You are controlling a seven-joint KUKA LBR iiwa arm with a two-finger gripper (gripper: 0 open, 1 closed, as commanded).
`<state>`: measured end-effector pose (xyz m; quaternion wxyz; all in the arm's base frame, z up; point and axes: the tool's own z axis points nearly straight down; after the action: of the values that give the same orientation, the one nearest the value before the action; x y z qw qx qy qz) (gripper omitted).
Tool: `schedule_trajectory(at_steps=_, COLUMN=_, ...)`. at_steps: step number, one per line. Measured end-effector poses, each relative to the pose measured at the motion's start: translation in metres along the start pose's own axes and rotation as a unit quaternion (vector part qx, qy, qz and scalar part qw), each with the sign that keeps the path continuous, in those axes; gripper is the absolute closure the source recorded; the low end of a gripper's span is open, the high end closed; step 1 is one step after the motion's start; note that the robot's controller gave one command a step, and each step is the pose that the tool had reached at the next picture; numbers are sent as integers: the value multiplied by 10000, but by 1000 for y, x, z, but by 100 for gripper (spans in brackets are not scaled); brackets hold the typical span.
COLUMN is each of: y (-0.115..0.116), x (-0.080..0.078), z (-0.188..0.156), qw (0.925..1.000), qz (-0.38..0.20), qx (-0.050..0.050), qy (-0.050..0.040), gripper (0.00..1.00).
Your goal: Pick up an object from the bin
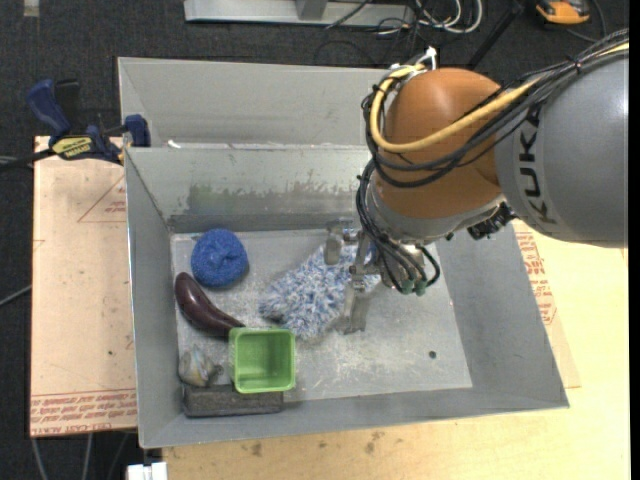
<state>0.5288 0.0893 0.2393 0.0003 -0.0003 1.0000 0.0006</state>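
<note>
My gripper [346,278] hangs under the arm's orange cover in the middle of the bin, and its two metal fingers stand apart, open. One fingertip [355,313] is down near the bin floor, and the other sits higher up toward the back wall. Between and beside them lies a crumpled blue-and-white speckled cloth [303,293], with its right end at the fingers. I cannot tell whether the fingers touch the cloth.
To the left lie a blue scrubby ball [220,258] and a dark purple eggplant [205,310]. A green square cup [263,358], a small grey lump [198,370] and a dark grey block [232,401] sit at the front left. Bare floor lies right of the gripper.
</note>
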Motion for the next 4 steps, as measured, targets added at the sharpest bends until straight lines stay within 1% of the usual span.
schedule_trajectory(at_steps=1, y=-13, x=-21, z=55, qw=9991, qz=-431, qx=1, qy=-25, gripper=0)
schedule_trajectory(at_steps=2, y=-34, x=-70, z=136, qw=9923, qz=-1235, qx=4, qy=-41, gripper=0)
schedule_trajectory(at_steps=3, y=-55, x=-78, z=170, qw=9828, qz=-1846, qx=0, qy=-2, gripper=0)
schedule_trajectory(at_steps=4, y=-50, x=-81, z=169, qw=9803, qz=-1977, qx=2, qy=-11, gripper=0)
